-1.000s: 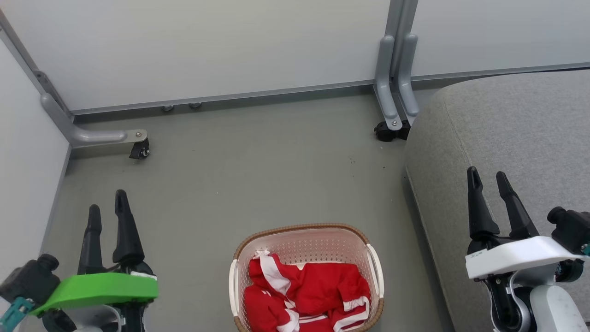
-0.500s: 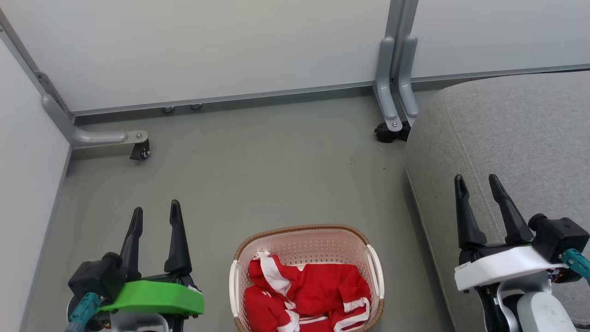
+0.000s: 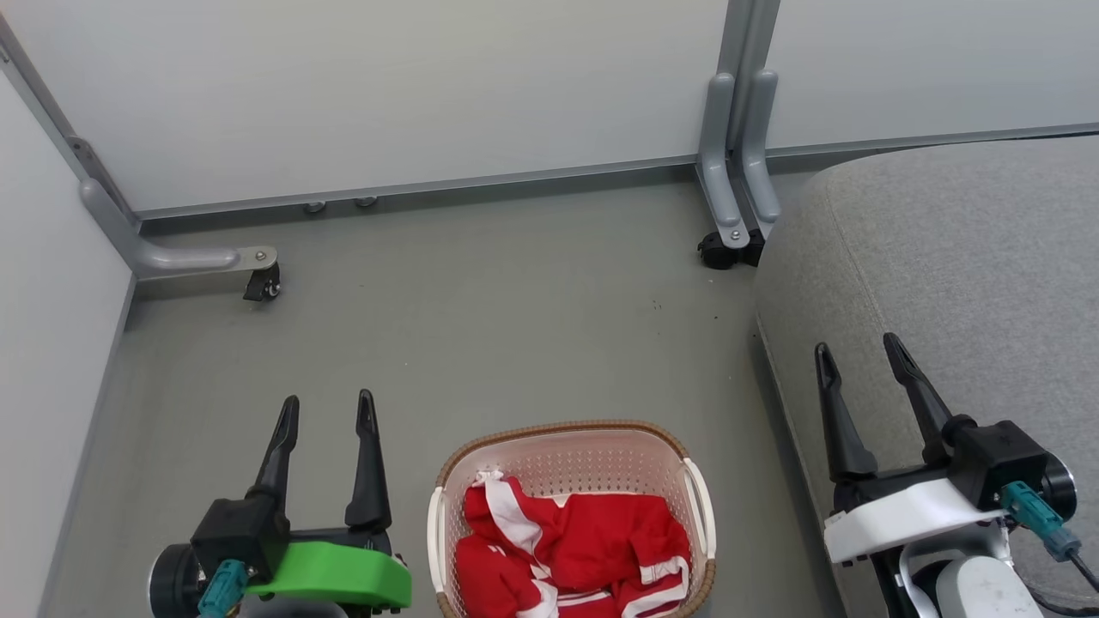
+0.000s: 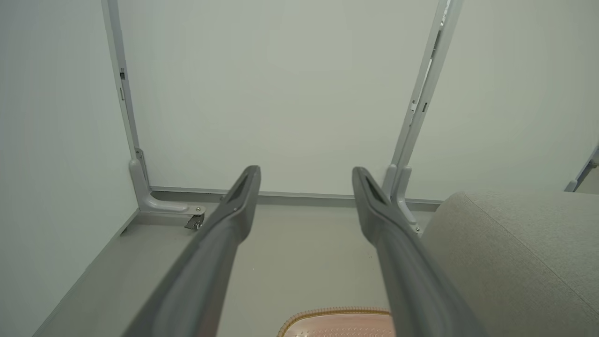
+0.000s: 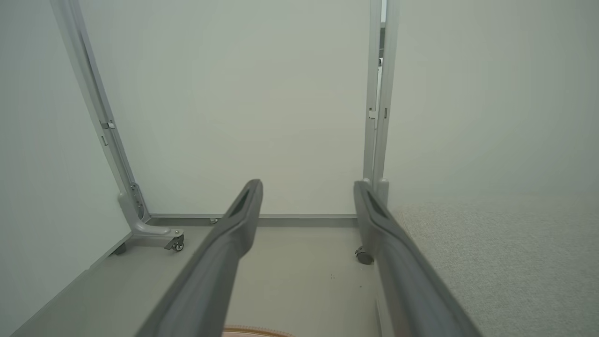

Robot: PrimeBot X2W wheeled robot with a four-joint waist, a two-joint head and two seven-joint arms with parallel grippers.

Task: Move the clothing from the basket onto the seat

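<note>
Progress: nothing transferred yet. The clothing [image 3: 571, 549], a crumpled red heap with white stripes and cuffs, lay wholly inside the basket [image 3: 567, 425]. It filled the near part, and the far strip of the basket's bottom was bare. How many pieces made up the heap could not be told. The basket stood on the floor [image 3: 481, 300], at the near edge of what the head view took in, between the two hands.

Left hand [image 3: 329, 396]: released, fingers spread, nothing between them. It hovered just beside the basket's left side, fingers pointing toward the far wall rather than down into the basket. The clothing lay to its right, nearer the robot than its fingertips. The left wrist view caught the brown rim at its bottom edge.

Right hand [image 3: 859, 343]: likewise released and empty, over the near left edge of the seat [image 3: 962, 257]. It was apart from the basket, with the clothing off to its left and lower.

Seat: grey upholstery with no red fabric on the visible part. It ran from near the basket back toward the floor's far right corner.

Beyond: the partition panels [image 3: 386, 86] along the floor's far edge.

Remaining, by my judgement: the whole task, that is reach, grasp and carry for every piece.
</note>
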